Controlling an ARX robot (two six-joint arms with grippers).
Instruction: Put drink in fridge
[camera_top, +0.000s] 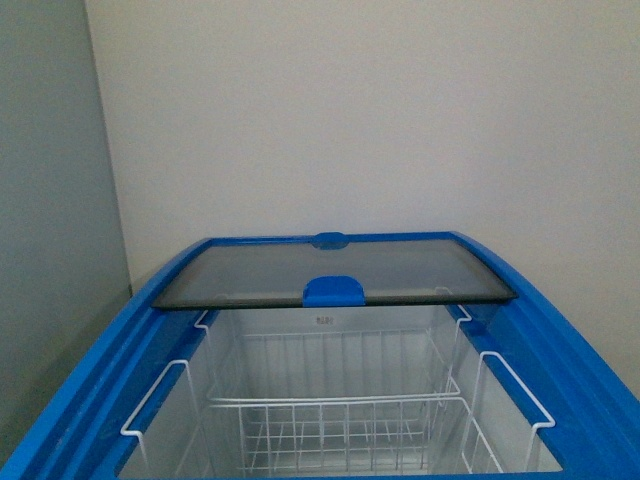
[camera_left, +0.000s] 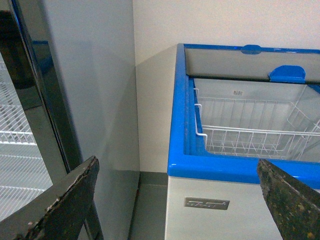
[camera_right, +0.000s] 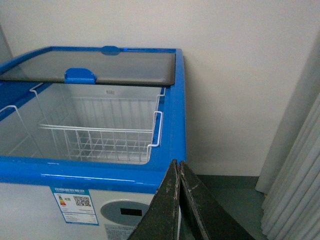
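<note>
The fridge (camera_top: 90, 385), a white chest freezer with a blue rim, stands open before me, its glass lid (camera_top: 340, 272) slid to the back. White wire baskets (camera_top: 335, 420) hang inside with nothing in them. The drink is out of view in every frame. My left gripper (camera_left: 180, 200) is open, its dark fingers (camera_left: 65, 205) spread wide in front of the fridge's (camera_left: 210, 167) near left corner. My right gripper (camera_right: 178, 167) is shut, its jaws pressed together with nothing between them, in front of the fridge's (camera_right: 100, 177) near right corner.
A tall grey glass-door cabinet (camera_left: 85, 100) with wire shelves stands close to the left of the fridge, a narrow floor gap between them. A pale curtain (camera_right: 300, 165) hangs to the right. A white wall (camera_top: 360, 110) is behind.
</note>
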